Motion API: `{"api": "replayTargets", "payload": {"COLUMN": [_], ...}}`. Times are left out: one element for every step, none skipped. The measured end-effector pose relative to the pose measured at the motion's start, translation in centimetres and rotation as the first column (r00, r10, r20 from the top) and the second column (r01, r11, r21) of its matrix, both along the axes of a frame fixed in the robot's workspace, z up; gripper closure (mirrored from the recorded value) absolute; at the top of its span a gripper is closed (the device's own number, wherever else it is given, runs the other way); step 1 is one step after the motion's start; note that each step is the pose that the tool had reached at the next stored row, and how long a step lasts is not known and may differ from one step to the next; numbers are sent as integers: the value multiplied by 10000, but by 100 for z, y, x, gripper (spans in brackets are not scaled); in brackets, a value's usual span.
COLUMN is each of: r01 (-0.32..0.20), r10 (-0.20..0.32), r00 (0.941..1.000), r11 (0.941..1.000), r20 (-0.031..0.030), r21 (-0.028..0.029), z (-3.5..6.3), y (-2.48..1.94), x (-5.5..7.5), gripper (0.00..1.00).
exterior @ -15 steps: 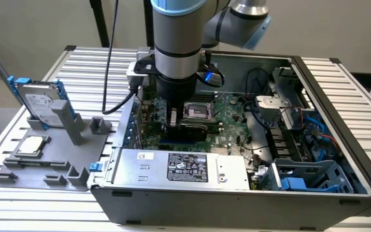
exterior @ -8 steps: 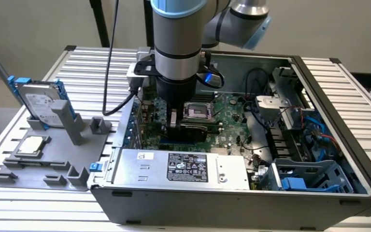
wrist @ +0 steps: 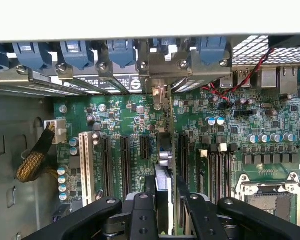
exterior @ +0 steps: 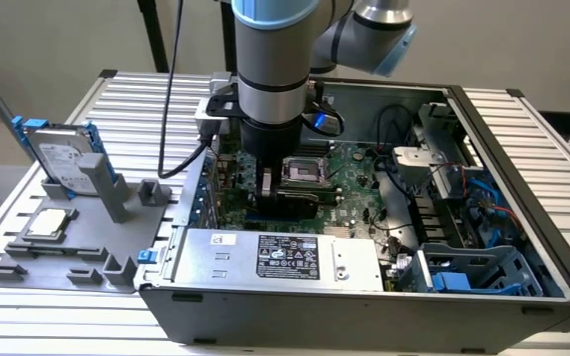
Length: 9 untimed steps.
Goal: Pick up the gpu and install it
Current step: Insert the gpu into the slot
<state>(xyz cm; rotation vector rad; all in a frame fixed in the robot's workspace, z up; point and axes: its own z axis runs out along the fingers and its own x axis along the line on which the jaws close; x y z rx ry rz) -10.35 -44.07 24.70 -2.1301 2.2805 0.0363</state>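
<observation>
Gripper point(wrist: 163, 200) clasps the gpu point(wrist: 162, 150) edge-on over the motherboard point(wrist: 124, 120) slots, inside the open computer case point(exterior: 522, 159).

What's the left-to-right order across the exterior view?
Hard drive with blue rails → grey fixture tray → power supply → CPU socket → blue drive cage.

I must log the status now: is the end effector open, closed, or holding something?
End effector: closed on the gpu, which stands on edge over the motherboard inside the computer case.
</observation>
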Motion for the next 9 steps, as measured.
{"api": "replayTargets", "payload": {"r01": [0,-1,-2,-1,-2,0,2,2,2], "r10": [0,1,2,1,2,0,-2,-2,-2], "r00": [10000,10000,10000,10000,10000,10000,10000,10000,10000], "r11": [10000,10000,10000,10000,10000,10000,10000,10000,10000], "r20": [-1,-3,-4,-3,-3,-4,-5,-5,-6], "r21": [-3,-7,-10,-10,-11,-9,-5,-6,-8], "z": [-6,-12,-19,-26,-35,-44,-53,-57,-58], "y": [0,0,-1,-1,-1,-1,0,0,0], "x": [0,0,1,0,0,-1,-1,-1,-1], "gripper": [73,73,73,73,73,73,73,73,73]}}
